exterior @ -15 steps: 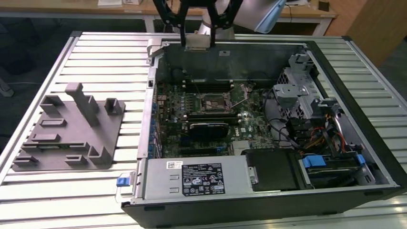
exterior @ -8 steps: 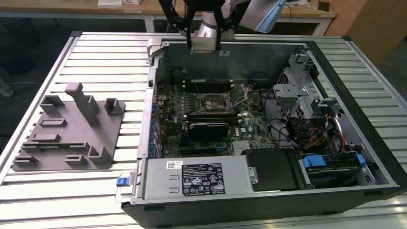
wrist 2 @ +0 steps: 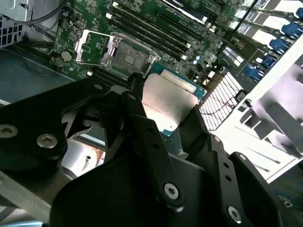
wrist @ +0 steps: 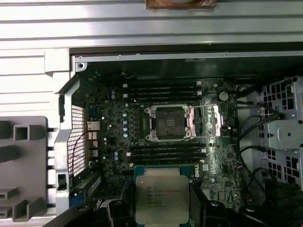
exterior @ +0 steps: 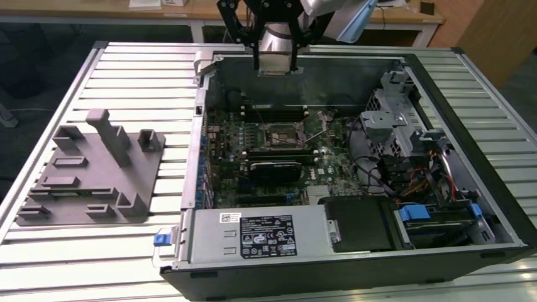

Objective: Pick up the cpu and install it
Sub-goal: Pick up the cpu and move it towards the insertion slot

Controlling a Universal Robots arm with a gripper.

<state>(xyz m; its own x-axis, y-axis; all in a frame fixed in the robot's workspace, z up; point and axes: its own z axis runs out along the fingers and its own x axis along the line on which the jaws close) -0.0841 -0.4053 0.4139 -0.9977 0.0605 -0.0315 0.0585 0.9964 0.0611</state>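
**CPU held aloft over the open case — socket empty, nothing seated**

Slatted metal surface (exterior: 134, 75) carrying an open computer case (exterior: 336, 82); within it the motherboard (wrist: 113, 142), its CPU socket (wrist: 168, 122) bare, with the load plate (wrist: 203, 120) folded back just beside it. The cpu (wrist: 162, 194) hangs high above the board, apart from the socket, its metal lid facing the first wrist camera. The gripper (wrist: 162, 208) has its fingers (wrist 2: 147, 137) narrowed onto the chip's opposite edges. Probable hazards: a tilted or rotated arrival would crush socket contacts, an edge-only hold may let the chip slip or twist, and the raised plate could be struck on descent.
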